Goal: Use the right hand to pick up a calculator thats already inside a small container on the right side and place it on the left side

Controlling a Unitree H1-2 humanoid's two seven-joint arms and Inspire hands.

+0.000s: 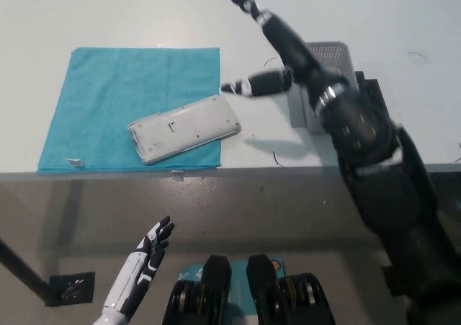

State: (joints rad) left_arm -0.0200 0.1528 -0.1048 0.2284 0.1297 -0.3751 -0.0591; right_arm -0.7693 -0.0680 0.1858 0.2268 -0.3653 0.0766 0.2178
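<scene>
The calculator (184,129) lies face down, light grey, on the right part of a teal cloth (122,98), its right end reaching just past the cloth's edge. My black right hand (270,58) hovers open above the table, just right of the calculator, fingers spread and holding nothing. Behind that arm stands the small grey container (330,53), partly hidden by the forearm. My white left hand (153,247) rests low at the bottom left, below the table's front edge, fingers apart.
The white table (108,15) extends behind and around the cloth. Its front edge (288,168) runs across the middle of the view. A small black item (70,287) lies on the floor at lower left.
</scene>
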